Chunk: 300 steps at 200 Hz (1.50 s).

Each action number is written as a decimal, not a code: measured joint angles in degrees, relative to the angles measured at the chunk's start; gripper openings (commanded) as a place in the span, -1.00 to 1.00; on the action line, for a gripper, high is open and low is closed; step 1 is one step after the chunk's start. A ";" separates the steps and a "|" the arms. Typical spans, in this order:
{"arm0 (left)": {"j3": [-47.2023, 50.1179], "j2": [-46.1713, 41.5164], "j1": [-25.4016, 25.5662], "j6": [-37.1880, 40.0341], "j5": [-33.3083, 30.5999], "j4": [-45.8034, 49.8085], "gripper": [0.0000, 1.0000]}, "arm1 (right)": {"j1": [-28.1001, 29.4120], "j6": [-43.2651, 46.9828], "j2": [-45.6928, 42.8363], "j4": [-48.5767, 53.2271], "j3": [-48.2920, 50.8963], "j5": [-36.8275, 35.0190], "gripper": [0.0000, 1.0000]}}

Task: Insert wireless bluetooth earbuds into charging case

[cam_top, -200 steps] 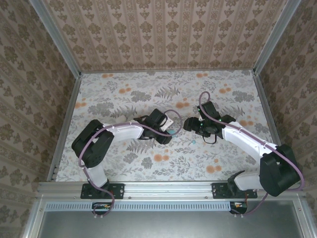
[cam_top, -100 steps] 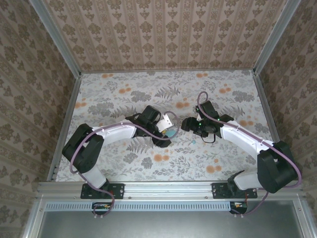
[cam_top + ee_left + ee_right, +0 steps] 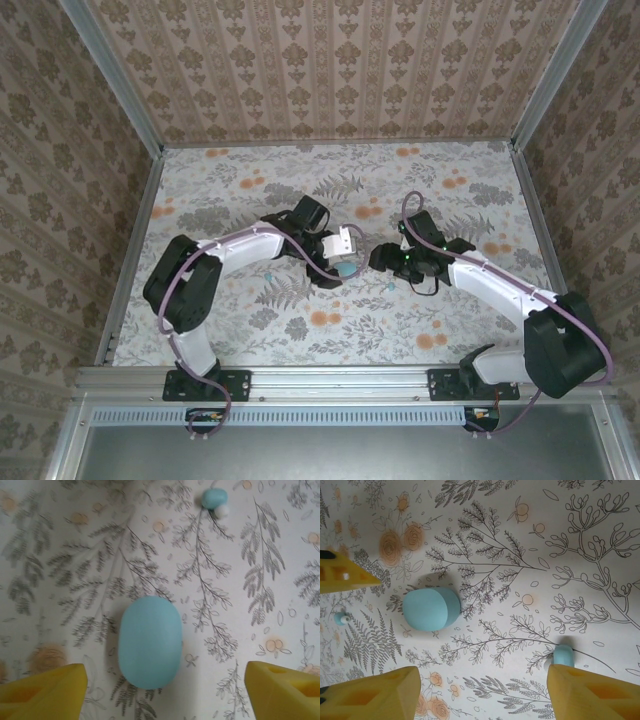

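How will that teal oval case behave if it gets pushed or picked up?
The teal case looks smooth and rounded, so an off-centre pinch would probably slip. Lying flat on the table, it likely slides or spins when nudged, not tips. Its clean outline suggests a rigid shell.

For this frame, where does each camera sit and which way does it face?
Top external: above and behind the bases, looking down at the table; left arm, right arm, left gripper and right gripper show.
Left wrist: on that wrist, facing down onto the teal case; its yellow fingers at the bottom.
Right wrist: on that wrist, facing down at the table; its yellow fingers at the bottom.
Shared: all three show the case.
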<state>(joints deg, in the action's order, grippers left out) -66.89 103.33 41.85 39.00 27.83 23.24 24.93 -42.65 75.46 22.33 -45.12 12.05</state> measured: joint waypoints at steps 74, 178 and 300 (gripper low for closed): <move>-5.40 8.61 3.56 1.64 -1.81 3.74 0.61 | -0.46 -0.81 -0.33 -0.11 0.52 0.00 0.37; -1.68 5.01 3.30 -0.52 -2.56 0.61 0.56 | 0.55 -0.44 0.52 -2.36 1.14 -0.92 0.36; 28.52 -29.92 -0.70 -17.68 -7.37 -16.09 0.62 | 15.45 14.93 29.05 9.42 -21.59 -13.22 0.59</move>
<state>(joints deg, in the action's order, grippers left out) -38.37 73.41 41.15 21.32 20.47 7.16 40.38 -27.73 104.51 31.75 -66.72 -1.17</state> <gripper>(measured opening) 0.807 0.796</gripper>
